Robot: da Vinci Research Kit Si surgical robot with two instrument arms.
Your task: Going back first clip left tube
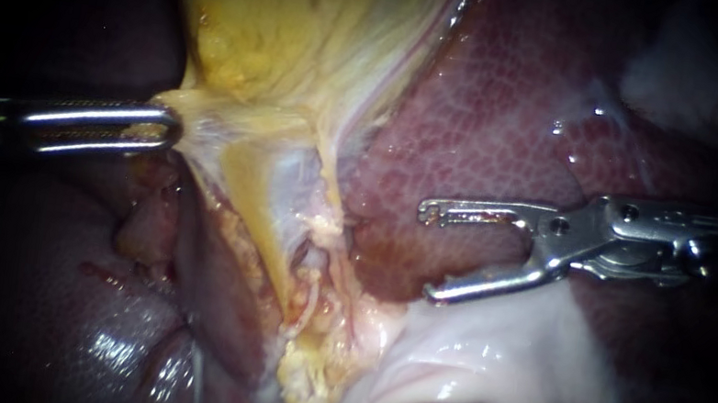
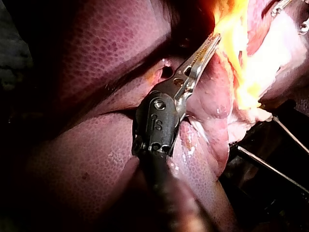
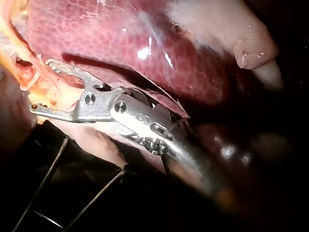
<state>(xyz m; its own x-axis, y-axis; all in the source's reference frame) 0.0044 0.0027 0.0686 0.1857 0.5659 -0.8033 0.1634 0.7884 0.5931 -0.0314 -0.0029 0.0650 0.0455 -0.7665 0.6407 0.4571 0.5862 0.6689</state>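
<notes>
Right instrument jaws gape empty at 3 o'clock; left instrument clamps the gallbladder at 9. Retreat step, I'd guess: next, back out straight.

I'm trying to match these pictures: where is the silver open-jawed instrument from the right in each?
Endoscope: silver right instrument, right of centre, over dark red liver.
Left wrist: jaw tips only, beyond the left instrument.
Right wrist: central, jaws open.
Shared landmark: yellow tissue ahead of its jaws.

The liver is dark red with fine pale mottling, the gallbladder yellow, the white tissue glossy.
</notes>
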